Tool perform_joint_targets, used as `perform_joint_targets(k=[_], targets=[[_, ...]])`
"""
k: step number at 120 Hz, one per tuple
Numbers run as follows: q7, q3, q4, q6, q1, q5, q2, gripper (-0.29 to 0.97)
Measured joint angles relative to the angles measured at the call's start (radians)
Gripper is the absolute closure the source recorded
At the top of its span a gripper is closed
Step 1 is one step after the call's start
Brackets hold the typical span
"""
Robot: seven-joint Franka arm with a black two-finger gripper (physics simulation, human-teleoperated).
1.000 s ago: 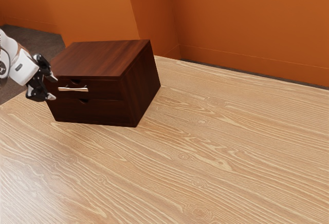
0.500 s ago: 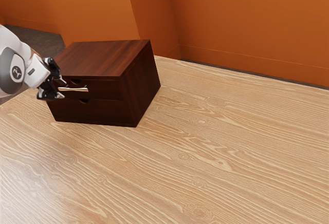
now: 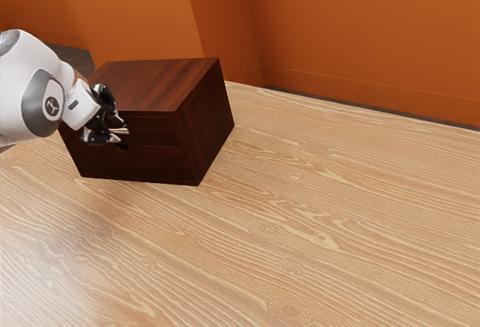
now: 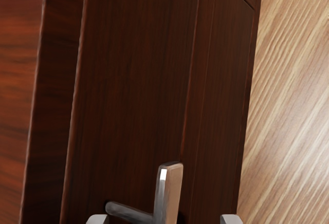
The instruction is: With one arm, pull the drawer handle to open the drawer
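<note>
Dark wood forms the cabinet (image 3: 154, 87) on the pale table (image 3: 300, 229). In the exterior view, the gripper (image 3: 110, 130) has closed in from off the cabinet's front and now sits at the silver handle (image 3: 121, 129) there. The drawer (image 3: 150, 128) looks flush with the cabinet, not pulled out. In the wrist view, the handle (image 4: 167, 193) lies between spread fingertips (image 4: 231, 220), untouched. The jaws gape and hold nothing, so I judge that clamping comes next.
</note>
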Motion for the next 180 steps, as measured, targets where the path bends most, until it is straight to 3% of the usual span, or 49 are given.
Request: perform_joint_targets(k=[143,180], targets=[[-0.001,0.014,0.026,0.001,0.017,-0.006,0.036,0.46],[-0.005,0.016,0.030,0.000,0.022,-0.009,0.037,0.58]])
